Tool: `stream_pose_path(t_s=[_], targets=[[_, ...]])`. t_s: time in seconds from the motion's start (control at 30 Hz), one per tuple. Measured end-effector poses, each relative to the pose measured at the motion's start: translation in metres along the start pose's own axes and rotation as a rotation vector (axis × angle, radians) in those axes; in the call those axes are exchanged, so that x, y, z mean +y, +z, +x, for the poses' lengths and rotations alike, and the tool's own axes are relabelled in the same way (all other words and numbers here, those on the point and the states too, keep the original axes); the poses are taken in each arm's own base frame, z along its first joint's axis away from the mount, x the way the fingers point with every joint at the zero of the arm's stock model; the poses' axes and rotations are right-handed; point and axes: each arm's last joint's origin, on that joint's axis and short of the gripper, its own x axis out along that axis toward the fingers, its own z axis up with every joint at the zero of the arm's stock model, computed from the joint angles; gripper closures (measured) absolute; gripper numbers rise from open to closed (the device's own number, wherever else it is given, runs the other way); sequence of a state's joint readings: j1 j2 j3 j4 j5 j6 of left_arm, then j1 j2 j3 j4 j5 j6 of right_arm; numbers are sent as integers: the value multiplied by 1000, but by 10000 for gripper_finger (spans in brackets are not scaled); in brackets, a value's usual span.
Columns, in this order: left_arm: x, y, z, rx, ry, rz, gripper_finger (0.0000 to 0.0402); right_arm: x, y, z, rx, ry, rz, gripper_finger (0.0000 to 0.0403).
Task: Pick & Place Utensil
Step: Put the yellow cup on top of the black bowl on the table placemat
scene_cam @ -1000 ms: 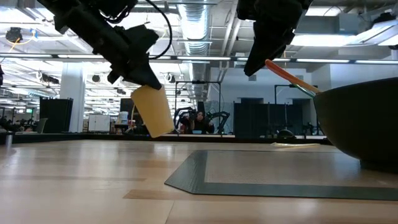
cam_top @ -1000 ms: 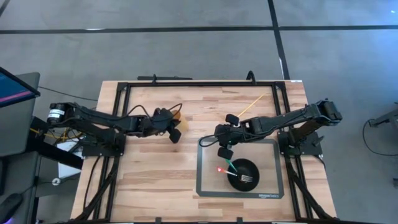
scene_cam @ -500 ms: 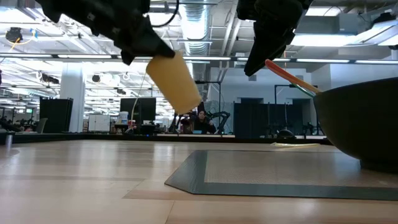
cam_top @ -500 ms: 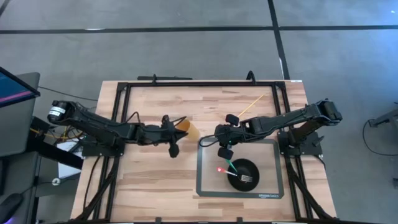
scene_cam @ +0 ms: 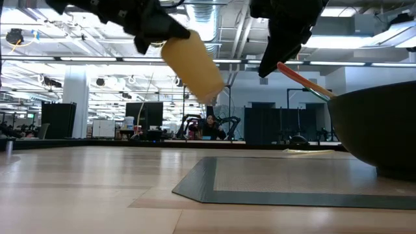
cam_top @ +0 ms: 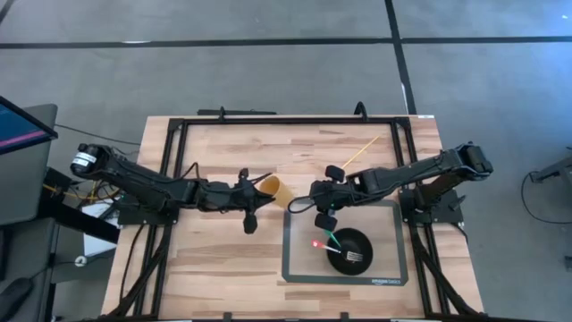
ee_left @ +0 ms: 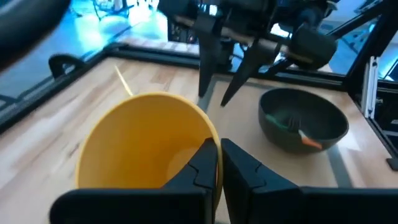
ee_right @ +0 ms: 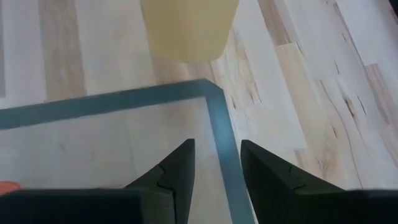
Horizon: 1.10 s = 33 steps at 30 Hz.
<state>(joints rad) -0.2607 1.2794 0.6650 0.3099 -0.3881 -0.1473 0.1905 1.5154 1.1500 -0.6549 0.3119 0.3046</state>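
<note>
Utensils two, in one bowl (cam_top: 350,251); one cup (cam_top: 275,190) airborne.

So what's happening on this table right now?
The left end effector is shut on the rim of a yellow cup, holding it tilted in the air near the corner of the grey mat. The right end effector hovers open over that mat corner, holding nothing. A dark bowl on the mat has an orange-handled utensil and a green-handled one in it. A thin yellow stick lies on the wood behind.
</note>
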Motion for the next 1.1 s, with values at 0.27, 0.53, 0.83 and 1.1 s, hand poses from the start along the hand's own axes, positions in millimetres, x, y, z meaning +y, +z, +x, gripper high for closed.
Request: stream_pose_path(t_s=[0.27,0.53,0.83,1.1], targets=[[-14,9,30,22,2,101,391,-5,-14,-1,142,-51,12,280],[-24,10,64,64,-66,159,391,4,-26,-7,213,-88,-20,280],[-25,8,83,90,-107,156,392,13,-37,-49,79,-131,-69,280],[-16,2,91,122,-103,152,392,-2,-67,-93,-111,-66,-55,281]])
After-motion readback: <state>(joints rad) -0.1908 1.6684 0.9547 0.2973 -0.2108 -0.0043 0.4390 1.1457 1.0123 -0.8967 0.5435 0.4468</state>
